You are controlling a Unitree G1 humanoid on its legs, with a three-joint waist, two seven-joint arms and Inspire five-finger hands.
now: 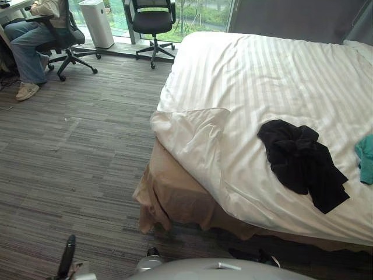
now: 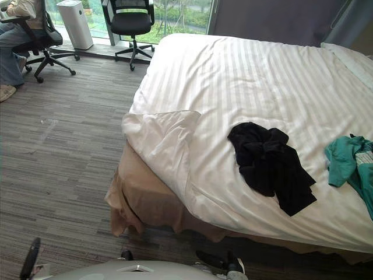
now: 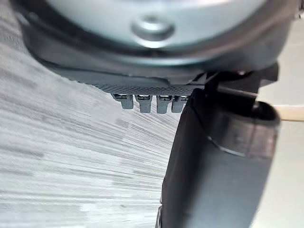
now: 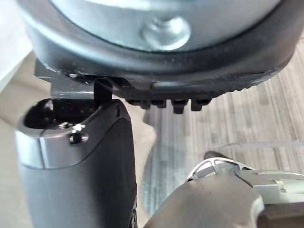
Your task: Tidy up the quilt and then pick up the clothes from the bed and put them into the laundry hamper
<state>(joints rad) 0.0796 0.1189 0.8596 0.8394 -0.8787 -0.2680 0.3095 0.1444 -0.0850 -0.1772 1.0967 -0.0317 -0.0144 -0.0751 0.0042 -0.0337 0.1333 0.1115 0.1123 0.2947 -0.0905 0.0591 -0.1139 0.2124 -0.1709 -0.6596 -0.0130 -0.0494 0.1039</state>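
A white striped quilt (image 1: 262, 87) covers the bed, and its near left corner (image 1: 192, 131) is folded back and rumpled. On the quilt near the bed's front edge lies a crumpled black garment (image 2: 268, 163). To its right, at the bed's right side, lies a teal garment (image 2: 349, 166). My left hand (image 3: 218, 161) hangs low over the grey carpet with its fingers straight and nothing in it. My right hand (image 4: 80, 166) hangs beside the bed's beige skirt, also holding nothing.
A beige bed skirt (image 1: 169, 198) hangs below the folded corner. Striped grey carpet (image 1: 76, 151) spreads left of the bed. A person sits on an office chair (image 1: 64, 41) at the far left, beside a white floor unit (image 1: 97, 22) and another chair (image 1: 151, 20).
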